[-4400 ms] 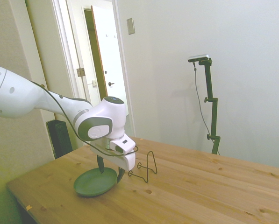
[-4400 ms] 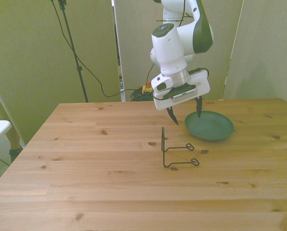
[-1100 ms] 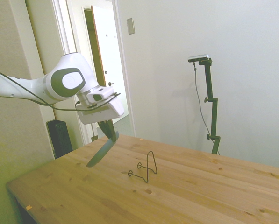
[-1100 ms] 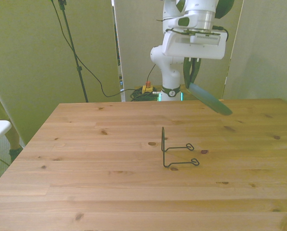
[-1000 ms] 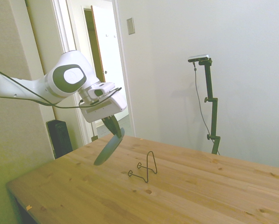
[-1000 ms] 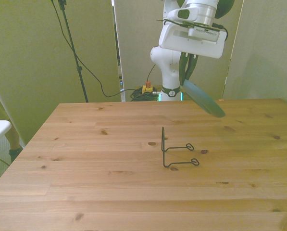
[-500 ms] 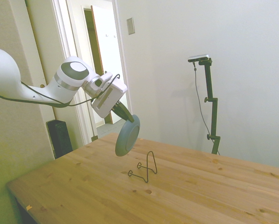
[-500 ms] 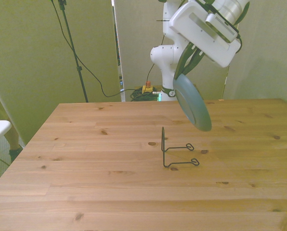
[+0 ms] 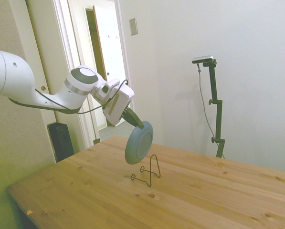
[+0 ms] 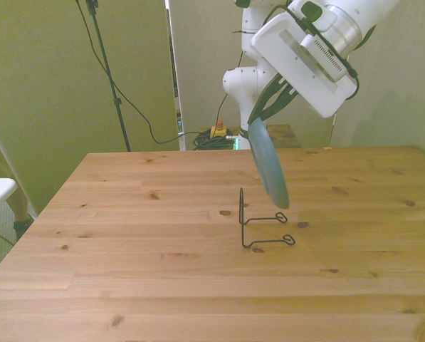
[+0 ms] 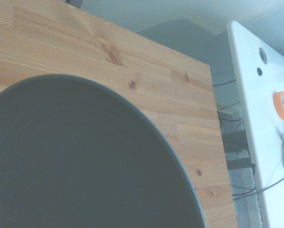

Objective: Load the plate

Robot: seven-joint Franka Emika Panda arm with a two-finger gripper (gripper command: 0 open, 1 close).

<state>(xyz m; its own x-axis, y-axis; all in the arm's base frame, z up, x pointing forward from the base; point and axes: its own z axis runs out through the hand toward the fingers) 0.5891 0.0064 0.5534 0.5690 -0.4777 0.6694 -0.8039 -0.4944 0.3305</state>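
Arm [image 9: 18,86]: glossy white rounded shells, grey joint rings, thin black cable looped outside; claw [image 10: 263,112] fingers dark.

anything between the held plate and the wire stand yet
Nothing: only air separates the plate, shut in the gripper, from the wire stand beneath it, in the side view.

Wooden table [image 10: 127,235]: planked pine top with scattered dark knots, pale golden finish, straight edges. Also seen in the side view [image 9: 218,200] and, close up, in the wrist view [image 11: 84,52].

Resting directly on it: one small black wire stand [image 10: 258,224] [image 9: 147,175], an upright loop with two looped prongs lying flat on the boards, near the table's middle.
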